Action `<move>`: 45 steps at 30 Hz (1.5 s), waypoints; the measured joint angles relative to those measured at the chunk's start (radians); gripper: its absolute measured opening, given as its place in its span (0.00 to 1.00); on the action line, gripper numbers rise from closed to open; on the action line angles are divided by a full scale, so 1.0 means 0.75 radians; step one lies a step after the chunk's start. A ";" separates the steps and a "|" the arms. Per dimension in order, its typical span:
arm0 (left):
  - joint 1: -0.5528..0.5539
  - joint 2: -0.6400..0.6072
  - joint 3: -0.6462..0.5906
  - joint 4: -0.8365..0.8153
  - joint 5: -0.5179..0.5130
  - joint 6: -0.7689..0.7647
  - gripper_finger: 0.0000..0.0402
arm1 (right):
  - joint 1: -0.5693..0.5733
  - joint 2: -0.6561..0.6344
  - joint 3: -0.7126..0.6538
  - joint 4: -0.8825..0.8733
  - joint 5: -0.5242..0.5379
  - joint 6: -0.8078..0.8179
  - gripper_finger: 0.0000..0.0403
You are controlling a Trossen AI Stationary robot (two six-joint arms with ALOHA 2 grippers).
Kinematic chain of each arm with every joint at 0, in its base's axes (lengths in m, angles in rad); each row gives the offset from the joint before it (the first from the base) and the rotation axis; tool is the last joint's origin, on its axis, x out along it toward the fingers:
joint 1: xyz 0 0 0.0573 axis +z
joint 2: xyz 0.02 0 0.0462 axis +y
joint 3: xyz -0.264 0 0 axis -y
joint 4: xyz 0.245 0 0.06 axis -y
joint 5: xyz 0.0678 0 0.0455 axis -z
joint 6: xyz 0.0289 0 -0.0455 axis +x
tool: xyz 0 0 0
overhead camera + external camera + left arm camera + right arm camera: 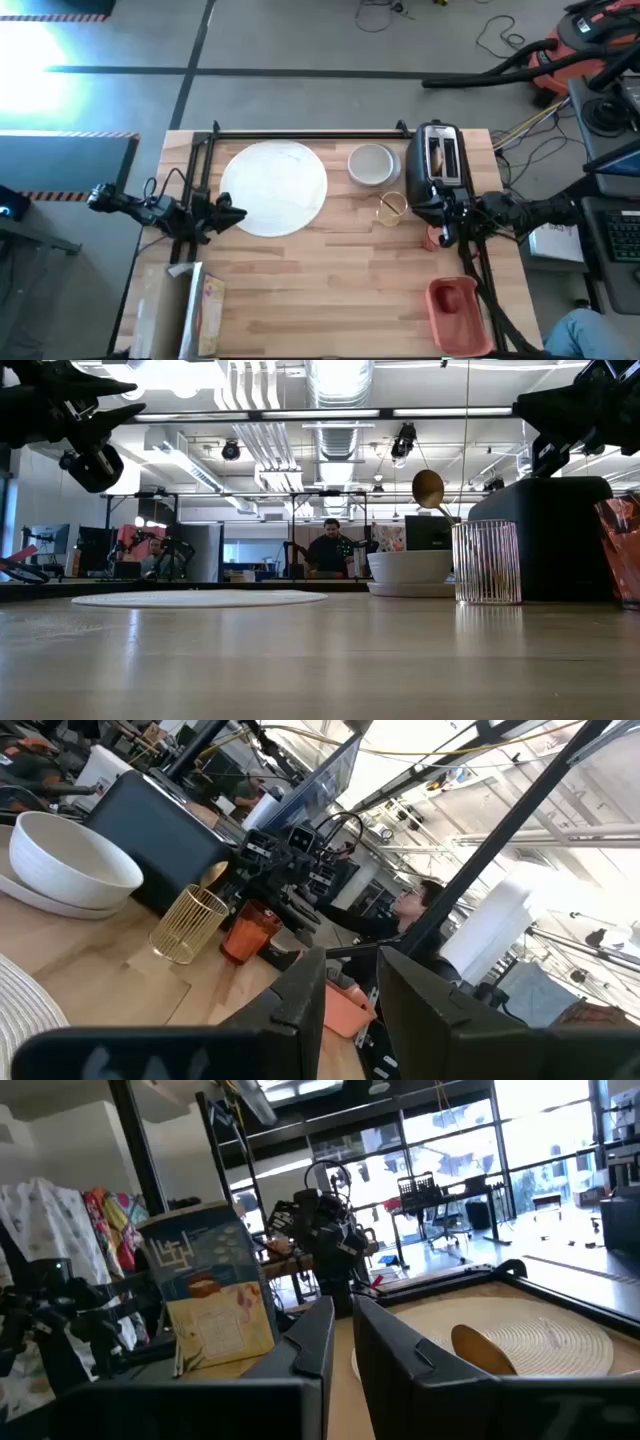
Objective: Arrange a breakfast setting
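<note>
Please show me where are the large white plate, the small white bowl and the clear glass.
large white plate (273,187): high view, the plate's centre.
small white bowl (372,163): high view, the bowl's inside.
clear glass (486,563): low view, the ribbed side wall.

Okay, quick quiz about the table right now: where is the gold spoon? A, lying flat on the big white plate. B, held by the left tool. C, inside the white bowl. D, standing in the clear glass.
D: in the low view the spoon sticks up out of the clear ribbed glass, beside the bowl, while the plate lies bare.
</note>
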 joint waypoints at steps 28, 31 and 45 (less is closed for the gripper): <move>-0.001 0.000 0.000 0.000 0.000 0.000 0.19 | 0.001 0.000 0.000 0.000 0.000 0.000 0.08; 0.000 0.000 0.000 0.000 0.000 0.000 0.19 | 0.000 0.000 0.000 0.000 0.000 0.000 0.08; 0.000 0.000 0.000 0.000 0.000 0.000 0.19 | 0.001 0.000 0.000 0.000 0.000 0.000 0.08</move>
